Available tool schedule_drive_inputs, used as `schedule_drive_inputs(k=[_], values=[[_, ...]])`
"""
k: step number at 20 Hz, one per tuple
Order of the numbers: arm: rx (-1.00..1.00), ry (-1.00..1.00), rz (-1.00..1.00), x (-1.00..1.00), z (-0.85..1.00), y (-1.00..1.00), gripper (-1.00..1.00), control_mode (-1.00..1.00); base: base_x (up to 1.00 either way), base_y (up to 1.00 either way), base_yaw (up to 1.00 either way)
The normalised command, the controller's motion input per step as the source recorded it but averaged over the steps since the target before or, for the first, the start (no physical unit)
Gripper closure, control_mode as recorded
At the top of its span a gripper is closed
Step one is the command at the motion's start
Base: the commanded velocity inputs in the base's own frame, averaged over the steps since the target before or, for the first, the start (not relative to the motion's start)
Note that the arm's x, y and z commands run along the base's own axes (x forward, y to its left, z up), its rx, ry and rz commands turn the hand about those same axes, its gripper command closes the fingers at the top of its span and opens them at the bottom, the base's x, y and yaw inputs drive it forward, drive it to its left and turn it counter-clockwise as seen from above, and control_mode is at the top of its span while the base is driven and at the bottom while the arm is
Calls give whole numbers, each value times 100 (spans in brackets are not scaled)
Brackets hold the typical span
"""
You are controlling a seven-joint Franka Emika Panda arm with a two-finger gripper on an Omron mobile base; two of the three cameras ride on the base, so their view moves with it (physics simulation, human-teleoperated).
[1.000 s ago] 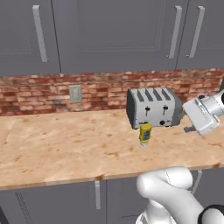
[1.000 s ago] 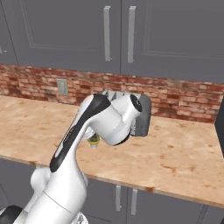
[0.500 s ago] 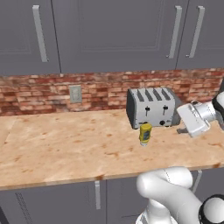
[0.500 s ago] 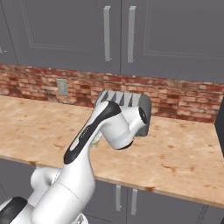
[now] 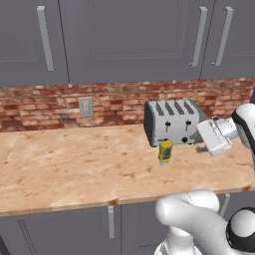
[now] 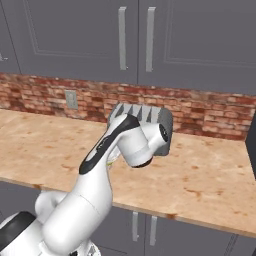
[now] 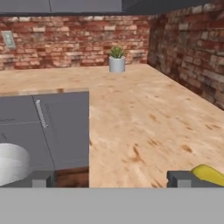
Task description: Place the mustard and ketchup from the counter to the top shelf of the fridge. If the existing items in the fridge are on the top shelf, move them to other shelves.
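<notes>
The jaws stand wide apart with nothing between them; in the hand view the gripper (image 7: pixel 111 178) shows as two dark finger tips at the bottom corners. At the lower right of that view a patch of the yellow mustard (image 7: pixel 210 174) peeks just behind the right tip, on the tan counter (image 7: pixel 144 118). A small potted plant (image 7: pixel 117 59) sits upper centre, against the brick wall (image 7: pixel 65 41).

In the left base view, the mustard (image 5: pixel 165 152) stands upright at centre on the counter (image 5: pixel 74 164), just in front of the toaster (image 5: pixel 172 122). The white hand reaches in from the right edge.

In the right base view, the arm (image 6: pixel 107 165) crosses the centre, covering part of the toaster (image 6: pixel 150 117).
</notes>
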Motion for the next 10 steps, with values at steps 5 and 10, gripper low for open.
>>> schedule_drive_inputs(k=[5,10], values=[[0,0,0,42,-28,0,-100,-100,0,0,0],[1,0,2,26,-34,0,-100,-100,0,0,0]])
